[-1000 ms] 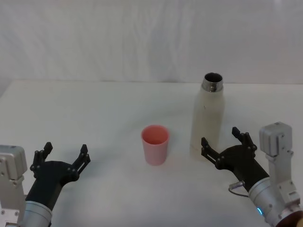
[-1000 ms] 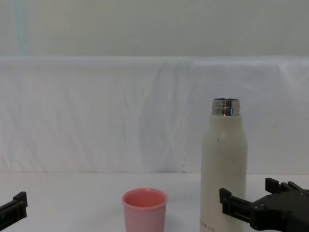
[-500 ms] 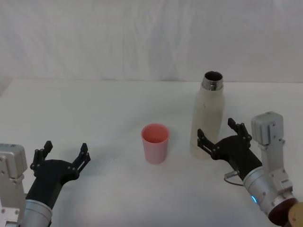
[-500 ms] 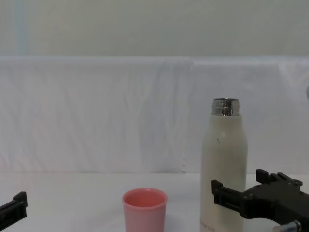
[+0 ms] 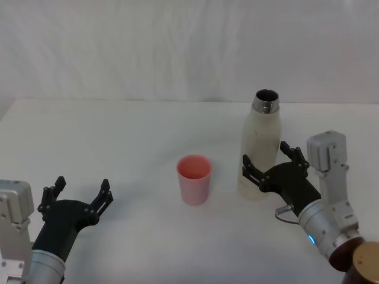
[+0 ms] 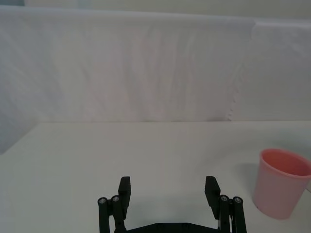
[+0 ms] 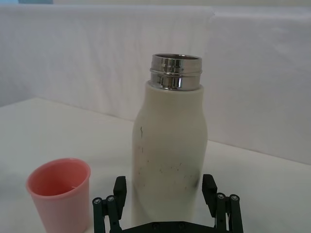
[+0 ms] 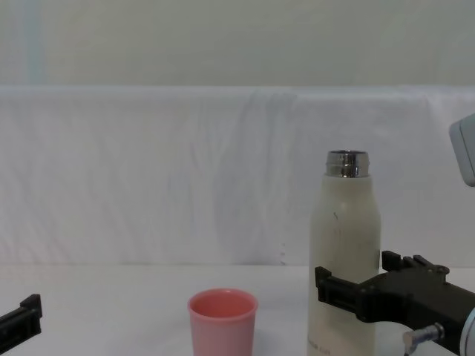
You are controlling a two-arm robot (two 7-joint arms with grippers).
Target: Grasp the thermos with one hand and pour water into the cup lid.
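Right now your right gripper (image 5: 269,167) has its fingers spread wide on either side of the thermos's (image 5: 259,145) lower body, one finger to each flank, and you cannot yet call it a grip: in the right wrist view the two black fingertips (image 7: 120,187) stand just outside the cream-white wall of the thermos (image 7: 170,155), with the bottle sitting squarely between them and directly ahead of the palm. The thermos stands upright on the white table (image 5: 136,136), its steel neck open at the top and well above your gripper. To the left of your right gripper, a short way off and apart from the bottle, the pink cup lid (image 5: 193,180) stands upright with its mouth up. Your left gripper (image 5: 77,195) sits low at the near left of the table, fingers apart and holding nothing; from it, the cup lid (image 6: 283,182) lies ahead and off to its right, well clear of the fingertips.
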